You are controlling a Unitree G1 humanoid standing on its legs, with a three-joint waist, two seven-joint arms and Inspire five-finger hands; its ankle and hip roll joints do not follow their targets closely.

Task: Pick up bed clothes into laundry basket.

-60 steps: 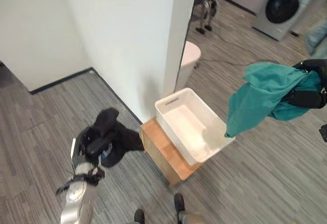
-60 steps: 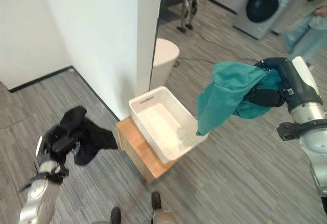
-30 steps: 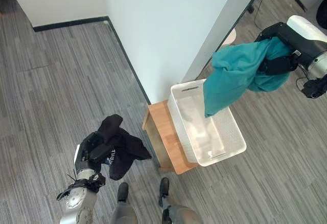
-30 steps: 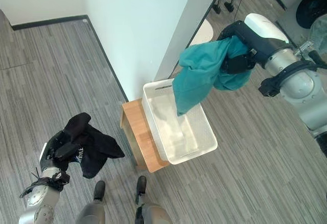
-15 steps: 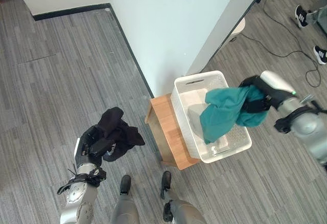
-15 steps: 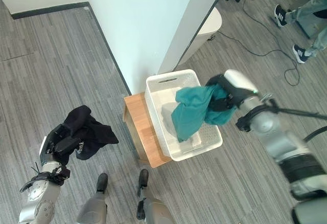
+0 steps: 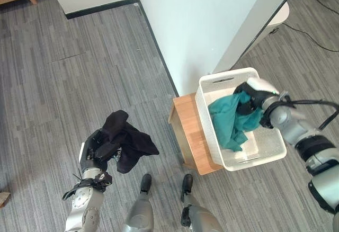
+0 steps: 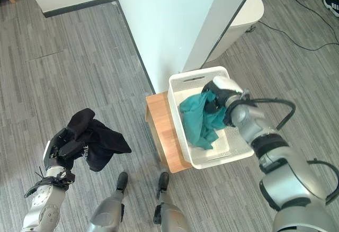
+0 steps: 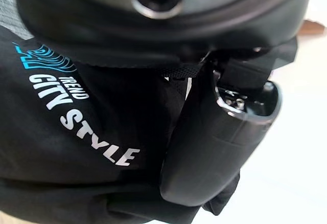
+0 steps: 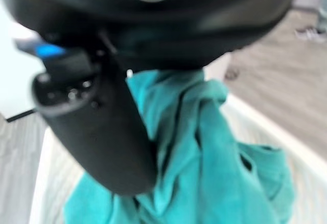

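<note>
Left eye view: the right hand [image 7: 253, 97] is down inside the white laundry basket [image 7: 270, 155], its fingers curled round the teal garment [image 7: 230, 122], which hangs from the hand and lies in a heap on the basket's floor just below it. The basket sits on a low wooden bench [image 7: 192, 134] by the white wall [image 7: 201, 25]. The left hand [image 7: 97, 148] is held well apart, over the grey floor [image 7: 79, 78], fingers clenched on a black garment [image 7: 130, 144] that drapes from the hand in mid-air.

- Right hand [image 8: 218, 100] has come down from high beside the basket [image 7: 265, 158] to inside its far end.
- Teal cloth [image 7: 229, 121], earlier hanging in the air, now lies in the basket, the hand closed on it.
</note>
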